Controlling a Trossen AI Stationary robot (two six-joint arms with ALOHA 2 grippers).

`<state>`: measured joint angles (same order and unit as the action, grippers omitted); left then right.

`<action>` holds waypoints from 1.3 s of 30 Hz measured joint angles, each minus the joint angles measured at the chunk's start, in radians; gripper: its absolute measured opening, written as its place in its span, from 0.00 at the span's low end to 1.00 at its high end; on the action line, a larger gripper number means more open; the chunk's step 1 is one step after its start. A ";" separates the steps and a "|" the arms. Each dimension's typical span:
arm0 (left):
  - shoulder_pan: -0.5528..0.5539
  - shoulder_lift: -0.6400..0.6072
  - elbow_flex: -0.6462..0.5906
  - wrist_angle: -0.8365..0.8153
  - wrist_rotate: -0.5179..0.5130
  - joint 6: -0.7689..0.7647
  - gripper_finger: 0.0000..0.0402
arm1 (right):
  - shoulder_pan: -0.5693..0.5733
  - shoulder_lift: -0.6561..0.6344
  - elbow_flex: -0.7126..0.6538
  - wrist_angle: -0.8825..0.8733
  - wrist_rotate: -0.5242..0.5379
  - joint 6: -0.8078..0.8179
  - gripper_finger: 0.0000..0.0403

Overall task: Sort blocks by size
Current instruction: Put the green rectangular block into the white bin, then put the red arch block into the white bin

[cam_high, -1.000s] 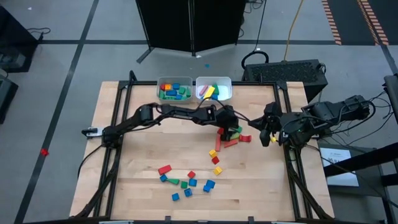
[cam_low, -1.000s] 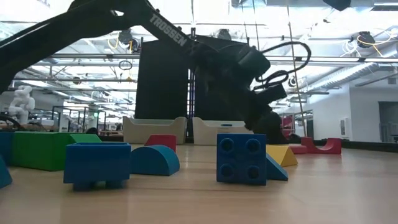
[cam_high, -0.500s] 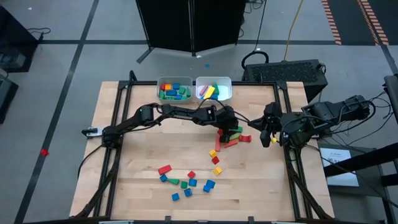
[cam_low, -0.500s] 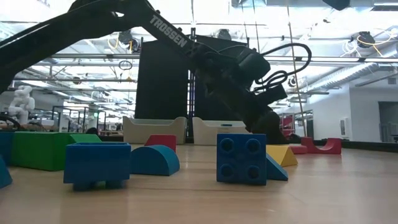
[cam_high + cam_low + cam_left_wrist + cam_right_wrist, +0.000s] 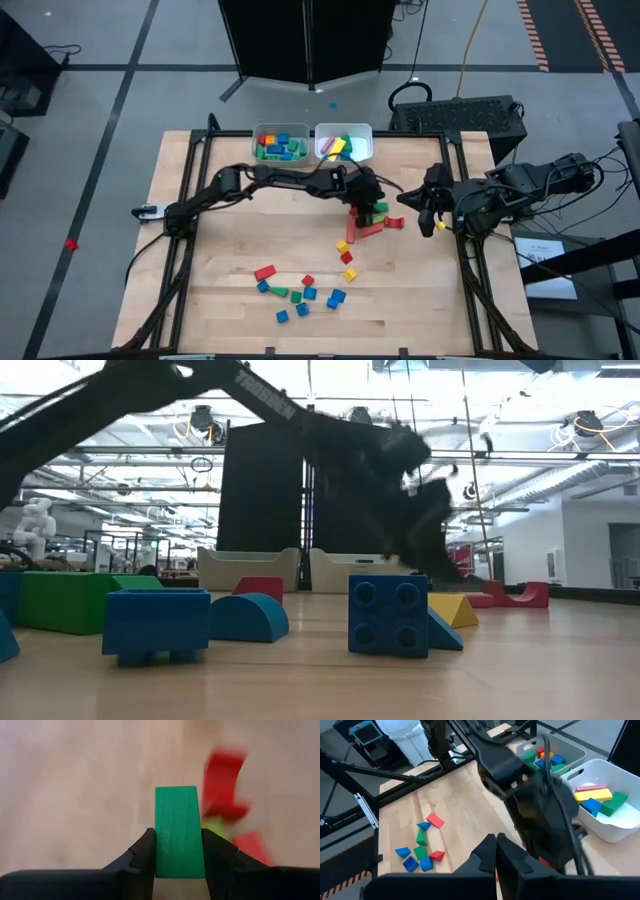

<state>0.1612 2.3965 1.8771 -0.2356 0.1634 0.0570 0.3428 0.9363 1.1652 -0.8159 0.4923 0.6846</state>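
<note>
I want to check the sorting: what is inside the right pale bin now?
The right bin holds a pink bar, a yellow bar, a green block and a blue block; anything underneath them is covered.

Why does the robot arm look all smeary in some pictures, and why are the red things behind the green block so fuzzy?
In the low view the left arm is smeared, while the blue studded block stays sharp. In the left wrist view the green block between the fingers is crisp, but the red blocks behind it blur.
</note>
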 joint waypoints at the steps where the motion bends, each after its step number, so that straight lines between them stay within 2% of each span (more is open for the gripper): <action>1: 0.000 -0.027 0.001 0.000 -0.014 0.000 0.29 | 0.000 0.000 0.000 0.003 0.000 -0.009 0.00; 6: 0.015 -0.156 0.006 -0.018 -0.145 0.000 0.29 | 0.000 0.000 0.000 0.016 0.004 -0.043 0.00; 10: 0.072 -0.216 0.006 -0.035 -0.321 0.000 0.29 | 0.000 0.000 0.000 0.030 0.006 -0.060 0.00; 14: 0.171 -0.215 0.005 -0.117 -0.351 -0.079 0.29 | 0.000 0.000 0.000 0.035 0.006 -0.058 0.00; 19: 0.264 -0.213 0.006 -0.196 -0.301 -0.253 0.29 | 0.000 0.000 0.000 0.036 0.006 -0.043 0.00; 20: 0.277 -0.213 0.006 -0.205 -0.276 -0.259 0.32 | 0.000 0.000 0.000 0.036 0.006 -0.043 0.00; 26: 0.298 -0.209 0.006 -0.179 -0.190 -0.198 0.68 | 0.000 0.000 0.000 0.040 0.005 -0.043 0.00; 29: 0.286 -0.209 0.006 -0.183 -0.076 -0.182 0.78 | 0.000 0.000 0.000 0.039 0.005 -0.043 0.00; 34: 0.213 -0.209 0.006 -0.132 0.151 -0.207 0.79 | 0.000 0.000 0.000 0.038 0.005 -0.047 0.00; 37: 0.127 -0.209 0.006 -0.092 0.156 -0.137 0.77 | 0.000 0.000 0.000 0.037 0.005 -0.051 0.00; 39: 0.063 -0.203 0.006 -0.076 0.109 -0.047 0.77 | 0.000 0.000 0.000 0.037 0.005 -0.051 0.00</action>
<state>0.2244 2.1938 1.8832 -0.3113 0.2721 0.0099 0.3424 0.9362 1.1651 -0.7791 0.4973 0.6336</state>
